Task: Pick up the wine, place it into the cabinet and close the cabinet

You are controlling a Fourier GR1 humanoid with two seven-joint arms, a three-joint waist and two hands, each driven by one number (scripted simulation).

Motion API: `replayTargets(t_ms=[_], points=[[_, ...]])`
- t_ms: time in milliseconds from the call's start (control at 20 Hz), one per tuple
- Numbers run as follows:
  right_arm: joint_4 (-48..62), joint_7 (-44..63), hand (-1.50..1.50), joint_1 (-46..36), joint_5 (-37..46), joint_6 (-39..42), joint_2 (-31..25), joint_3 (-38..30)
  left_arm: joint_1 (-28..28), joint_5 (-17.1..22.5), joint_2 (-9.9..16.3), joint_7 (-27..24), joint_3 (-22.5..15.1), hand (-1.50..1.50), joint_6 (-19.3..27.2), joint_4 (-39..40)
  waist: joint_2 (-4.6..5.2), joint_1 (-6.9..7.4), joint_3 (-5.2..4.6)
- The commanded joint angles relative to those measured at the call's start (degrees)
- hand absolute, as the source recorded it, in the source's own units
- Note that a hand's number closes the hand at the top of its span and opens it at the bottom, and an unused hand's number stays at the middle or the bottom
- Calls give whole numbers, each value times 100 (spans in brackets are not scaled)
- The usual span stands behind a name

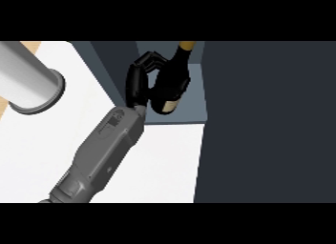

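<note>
The wine bottle [172,78] is dark, with a gold top and a pale label near its base. It is inside the open cabinet [185,116], above the blue-grey shelf floor. My left hand [137,81] is shut on the bottle from its left side, with fingers [150,59] curled round the body. The grey forearm [104,150] runs up from the lower left. The cabinet's dark door [269,124] stands open and fills the right side of the view. I cannot tell whether the bottle's base rests on the shelf. The right hand does not show.
A thick grey cylinder with a flanged end [26,78] lies at the upper left over the white counter [37,152]. The cabinet's left wall [104,66] stands just beside my hand. A strip of wood floor shows at the far left edge.
</note>
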Motion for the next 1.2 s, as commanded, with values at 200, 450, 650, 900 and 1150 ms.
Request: replayTargets(t_ms=[200, 450, 650, 900, 1150], points=[[-586, 393, -150, -142, -627, -5, -100, -187, -649, 207, -34, -774, 254, 150, 32, 1294, 30, -116, 0], [-704, 498, -150, -78, -691, 20, -116, -222, -981, 173, -34, -1190, 465, 150, 157, 1661, 26, -117, 0], [-319, 149, -150, -123, -364, 44, 22, -10, -1525, -2, 23, -1183, 853, 150, 193, 2145, 33, -61, 1], [-403, 306, -150, -177, -394, -15, 10, -11, -1625, 154, -34, -1507, 1053, 150, -134, 2648, 59, -129, -1], [-380, 129, -150, 13, -456, 79, 62, -38, -1592, 600, -35, -1416, 1477, 150, -331, 2729, 61, -160, 0]])
